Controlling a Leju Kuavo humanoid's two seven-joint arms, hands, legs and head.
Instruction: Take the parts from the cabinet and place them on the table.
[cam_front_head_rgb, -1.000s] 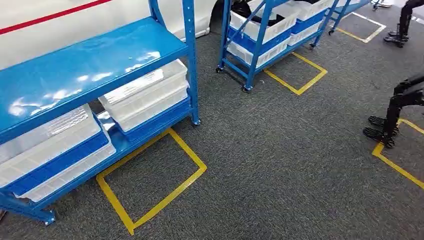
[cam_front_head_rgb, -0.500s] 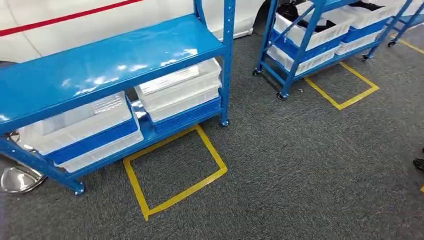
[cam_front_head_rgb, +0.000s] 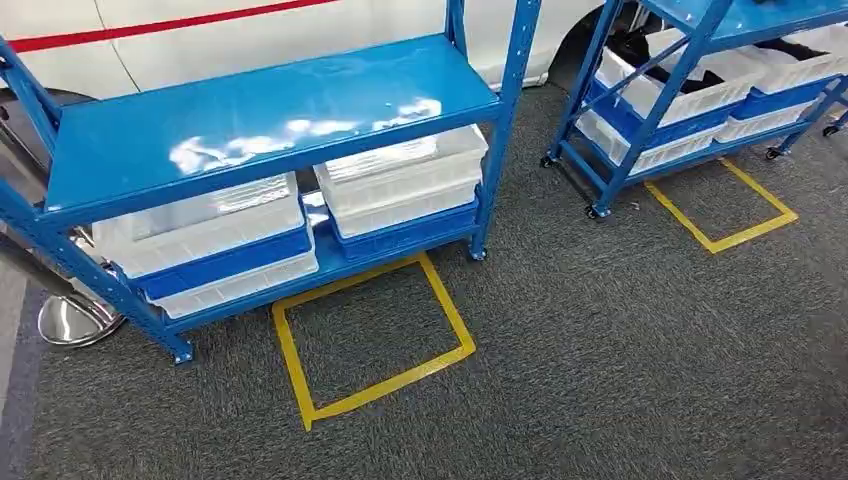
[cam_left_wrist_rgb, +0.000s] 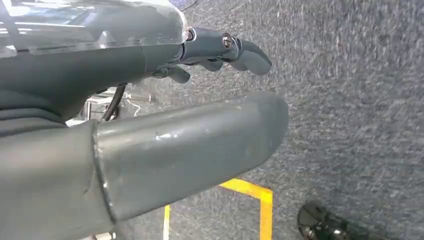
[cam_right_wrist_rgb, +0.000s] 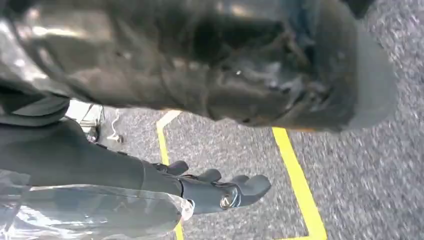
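Two blue racks (cam_front_head_rgb: 270, 110) | white bins (cam_front_head_rgb: 400, 180) | yellow floor tape (cam_front_head_rgb: 370, 330)

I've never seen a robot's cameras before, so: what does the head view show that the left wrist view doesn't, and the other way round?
Head view alone: the blue rack, its white bins, a second rack. Left wrist view alone: the left hand, holding nothing, fingers apart. Both: grey carpet and yellow floor tape.
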